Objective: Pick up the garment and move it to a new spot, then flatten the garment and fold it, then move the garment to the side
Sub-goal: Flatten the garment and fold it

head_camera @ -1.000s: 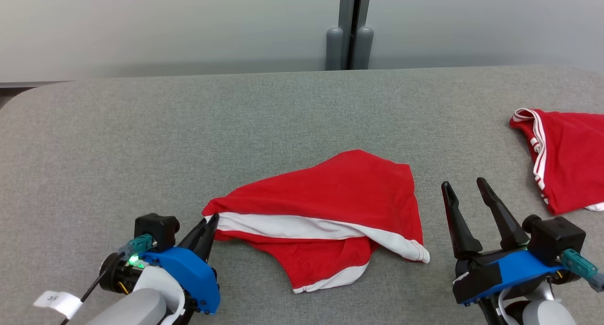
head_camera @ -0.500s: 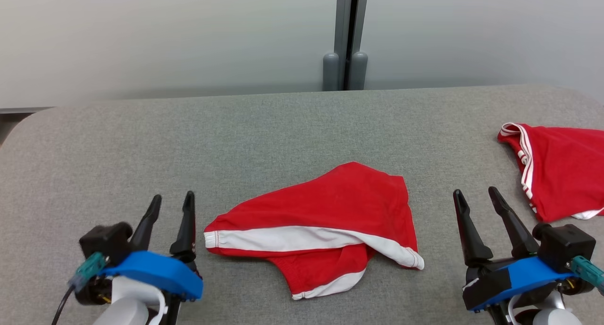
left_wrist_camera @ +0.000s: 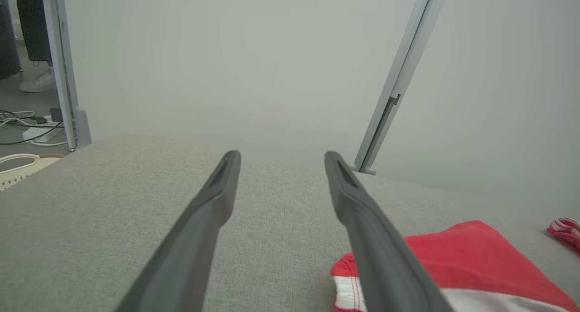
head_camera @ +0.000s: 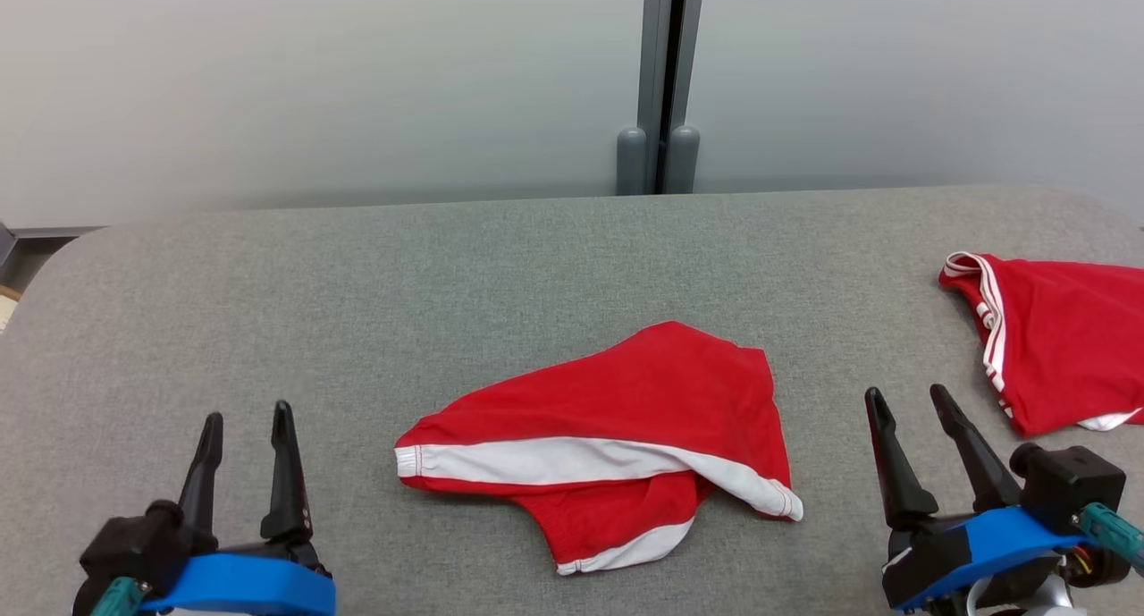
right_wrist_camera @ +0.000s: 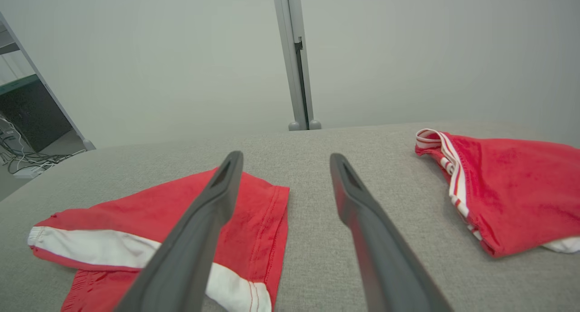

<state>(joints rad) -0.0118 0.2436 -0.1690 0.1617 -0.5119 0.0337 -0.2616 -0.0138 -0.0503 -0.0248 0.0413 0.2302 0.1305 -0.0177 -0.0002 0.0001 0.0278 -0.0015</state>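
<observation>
The garment (head_camera: 617, 428) is a pair of red shorts with white trim, lying rumpled and partly folded over itself on the middle of the grey table (head_camera: 447, 267). It also shows low right in the left wrist view as the garment (left_wrist_camera: 457, 253) and at the left in the right wrist view as the garment (right_wrist_camera: 149, 221). My left gripper (head_camera: 248, 417) stands open at the lower left, well clear of the shorts' waistband end. At the lower right, my right gripper (head_camera: 904, 397) is open too, apart from the cloth. Nothing is between either pair of fingers.
A second red garment with white stripes (head_camera: 1055, 339) lies at the table's right edge, also seen as the striped garment (right_wrist_camera: 498, 189). A grey partition post (head_camera: 660, 80) stands behind the table. Cables and a person's shoe (left_wrist_camera: 38, 81) are on the floor beyond the left edge.
My left gripper let go of the garment's waistband end, opened, and drew back to the lower left. The garment settled flat on the table. The head camera tilted, shifting the whole picture downward.
</observation>
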